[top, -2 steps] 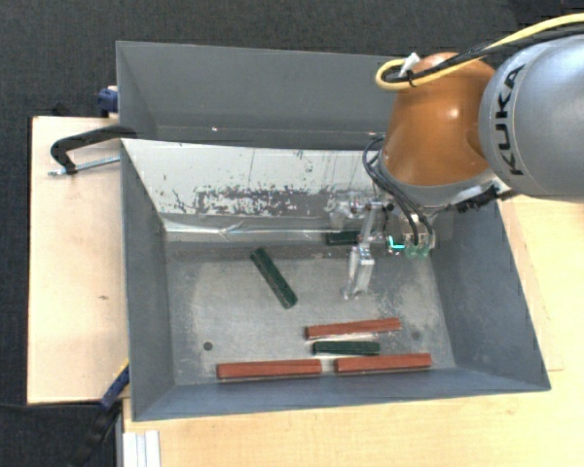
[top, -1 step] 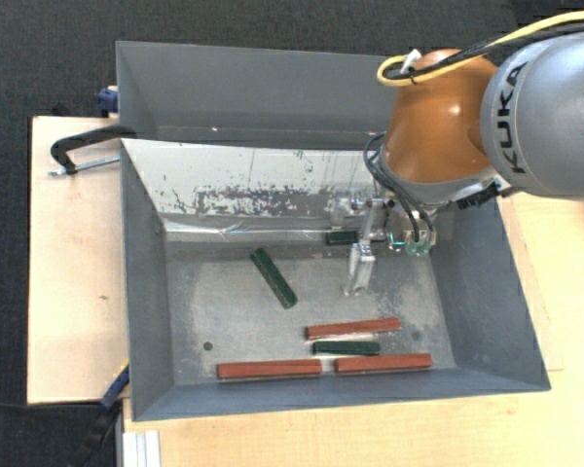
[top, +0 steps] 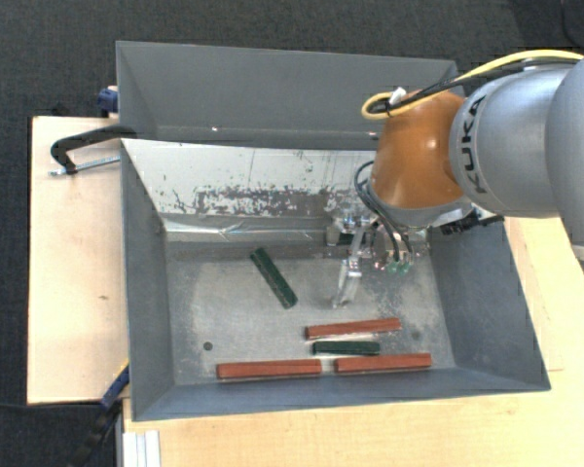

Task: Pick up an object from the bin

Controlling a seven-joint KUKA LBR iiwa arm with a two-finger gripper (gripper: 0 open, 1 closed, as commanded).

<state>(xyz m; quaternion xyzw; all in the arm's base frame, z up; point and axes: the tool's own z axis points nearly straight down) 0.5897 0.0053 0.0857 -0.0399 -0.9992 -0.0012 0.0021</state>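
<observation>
The gripper [top: 348,288] hung low over bare floor in the grey metal bin [top: 146,290], somewhat right of the middle. Whether it stood wide or narrow could not be told, nor whether its tip touched the floor.

The nearest thing was a long flat reddish-brown bar [top: 353,329], lying just on the near side of the tip. Its long axis ran left to right, with the right end tipped slightly toward the far wall. A dark green flat bar [top: 273,277] lay a little farther off to the left, slanting from far-left to near-right. Nearer the front wall were a short dark green bar [top: 346,347], just beside the reddish-brown one, and two more reddish-brown bars, the left [top: 269,369] and the right [top: 383,362].

If the reddish-brown bar was the target, the gripper probably needed only a short shift toward the near wall, closing across the bar's narrow width.
</observation>
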